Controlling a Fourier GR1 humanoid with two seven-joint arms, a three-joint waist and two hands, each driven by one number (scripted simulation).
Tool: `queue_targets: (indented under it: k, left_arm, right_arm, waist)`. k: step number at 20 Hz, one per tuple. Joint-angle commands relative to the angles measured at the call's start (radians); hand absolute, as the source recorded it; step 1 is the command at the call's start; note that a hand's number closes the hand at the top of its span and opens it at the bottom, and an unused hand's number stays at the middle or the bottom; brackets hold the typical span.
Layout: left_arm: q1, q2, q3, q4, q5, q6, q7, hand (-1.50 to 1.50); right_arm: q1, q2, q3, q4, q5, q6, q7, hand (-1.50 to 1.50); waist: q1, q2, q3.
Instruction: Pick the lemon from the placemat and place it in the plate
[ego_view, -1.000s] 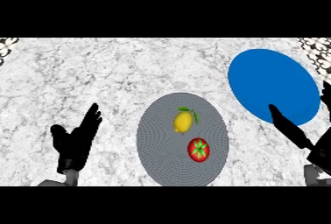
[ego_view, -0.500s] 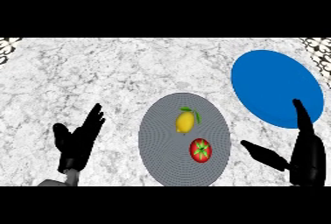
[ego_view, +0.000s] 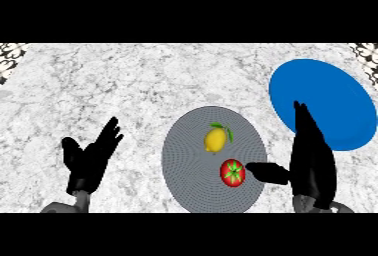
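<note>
Lemon (ego_view: 215, 139) lying on round grey placemat (ego_view: 193, 187), in its upper middle, long axis near upright in the head view, tilted slightly rightward at the top; green leaf at upper right end. Red tomato (ego_view: 232, 172) just below and right of lemon, apart from it, also on placemat. Blue plate (ego_view: 347, 125) on marble counter (ego_view: 111, 90), up and right of placemat. Right hand (ego_view: 310, 160) between placemat and plate, fingers straight and together pointing up over plate's left rim, thumb stretched left to just beside tomato; holding nothing. Left hand (ego_view: 88, 162) at lower left, fingers spread and relaxed, resting.
</note>
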Motion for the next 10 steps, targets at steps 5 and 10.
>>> queue_targets:
  k: [5, 10]
  left_arm:
    - [0.0, -0.016, 0.002, 0.063, -0.011, -0.011, -0.011, 0.0]
    - [0.038, -0.015, -0.01, 0.032, -0.024, -0.01, -0.007, 0.0]
  right_arm:
    - [-0.237, 0.235, 0.0, 0.208, 0.143, 0.206, 0.269, -1.5]
    - [-0.234, 0.321, 0.022, 0.221, 0.138, 0.245, 0.319, -1.5]
  waist:
    - [0.0, 0.008, 0.001]
    - [-0.005, 0.003, 0.002]
